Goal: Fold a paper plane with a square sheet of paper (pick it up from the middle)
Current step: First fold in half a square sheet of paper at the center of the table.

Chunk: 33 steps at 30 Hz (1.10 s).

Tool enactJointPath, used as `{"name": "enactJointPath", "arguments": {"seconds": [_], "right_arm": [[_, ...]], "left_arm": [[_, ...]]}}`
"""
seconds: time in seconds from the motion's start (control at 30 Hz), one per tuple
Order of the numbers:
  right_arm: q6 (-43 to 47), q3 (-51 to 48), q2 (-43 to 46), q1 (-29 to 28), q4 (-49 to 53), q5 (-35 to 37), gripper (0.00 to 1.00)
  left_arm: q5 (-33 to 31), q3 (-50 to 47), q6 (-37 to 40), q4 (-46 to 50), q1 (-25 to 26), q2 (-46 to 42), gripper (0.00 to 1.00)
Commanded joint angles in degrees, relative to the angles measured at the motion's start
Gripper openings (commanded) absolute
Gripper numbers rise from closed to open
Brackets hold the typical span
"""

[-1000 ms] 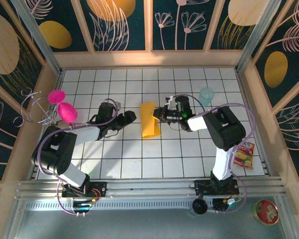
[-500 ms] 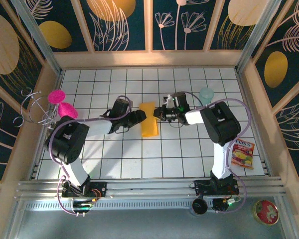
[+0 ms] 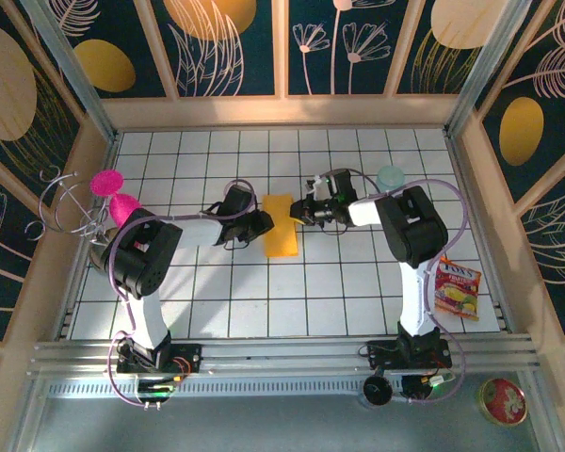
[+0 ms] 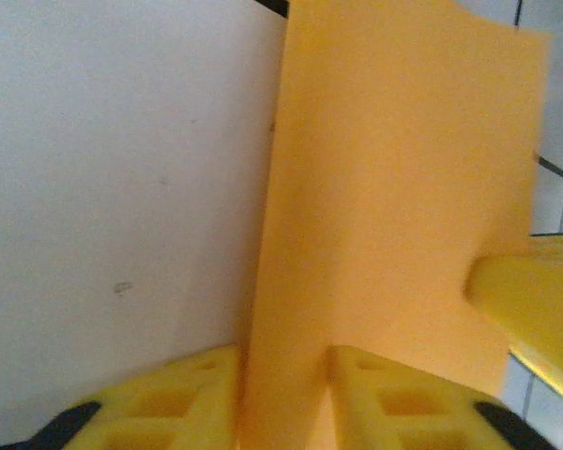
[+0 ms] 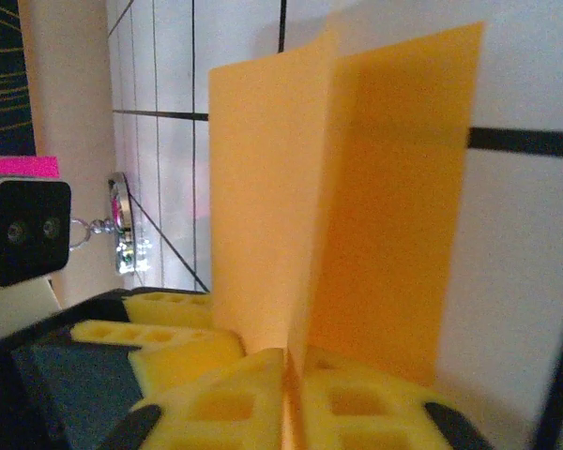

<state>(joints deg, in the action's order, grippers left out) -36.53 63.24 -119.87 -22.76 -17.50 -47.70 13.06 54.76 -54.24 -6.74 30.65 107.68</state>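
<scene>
Showing the right gripper (image 5: 286, 375) with its yellow fingers (image 5: 216, 394) pressed almost together on the crease of the square sheet of paper (image 5: 357, 187), pinching it so that two orange flaps rise in a shallow V above the pads. Showing the left gripper (image 4: 286, 375) with its fingers (image 4: 385, 403) a narrow gap apart and the sheet's near end running down into that gap; cannot tell whether the pads press it. Note, at the right edge of the left wrist view, one yellow finger of the opposite gripper overlapping the sheet's border.

Seen from overhead: folded to a narrow strip, lying near the middle of the white gridded table (image 3: 339, 282), met by the left gripper at its left edge and by the right gripper at its right edge towards the far end, both arms reaching inward.

Surrounding items, all apart from the sheet:
- pale teal cup (image 3: 390, 177) just beyond the right arm
- red-and-yellow snack packet (image 3: 457, 287) near the table's right edge
- pink objects (image 3: 113, 193) on a wire stand at the left
- round red tin (image 3: 502, 400) outside the front rail
</scene>
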Motion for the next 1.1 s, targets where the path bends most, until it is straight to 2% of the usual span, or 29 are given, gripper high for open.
{"name": "enactJointPath", "arguments": {"seconds": [0.0, 0.07, 0.23, 0.5, 1.07], "right_arm": [[1.6, -1.1, 4.8, 2.7, 2.4, 1.8, 0.21], [1.8, -2.6, 7.3, 4.1, 2.5, 4.0, 0.24], [2.9, -4.2, 10.0, 5.2, 4.0, 7.4, 0.25], [2.6, -3.0, 7.6, 3.7, 3.8, 5.6, 0.24], [4.4, -2.0, 7.2, 1.0, 5.5, 6.5, 0.24]], "left_arm": [[-2.7, 0.6, 1.6, 5.9, 0.7, 3.7, 0.26], [-3.2, 0.7, 2.7, 7.2, 0.7, 4.6, 0.24], [-5.4, 2.3, 3.0, 9.5, 0.6, 6.1, 0.23], [-4.7, 3.8, 2.4, 10.8, 1.2, 9.7, 0.33], [-5.0, 6.6, 8.3, 15.3, 1.7, 12.8, 0.35]]}}
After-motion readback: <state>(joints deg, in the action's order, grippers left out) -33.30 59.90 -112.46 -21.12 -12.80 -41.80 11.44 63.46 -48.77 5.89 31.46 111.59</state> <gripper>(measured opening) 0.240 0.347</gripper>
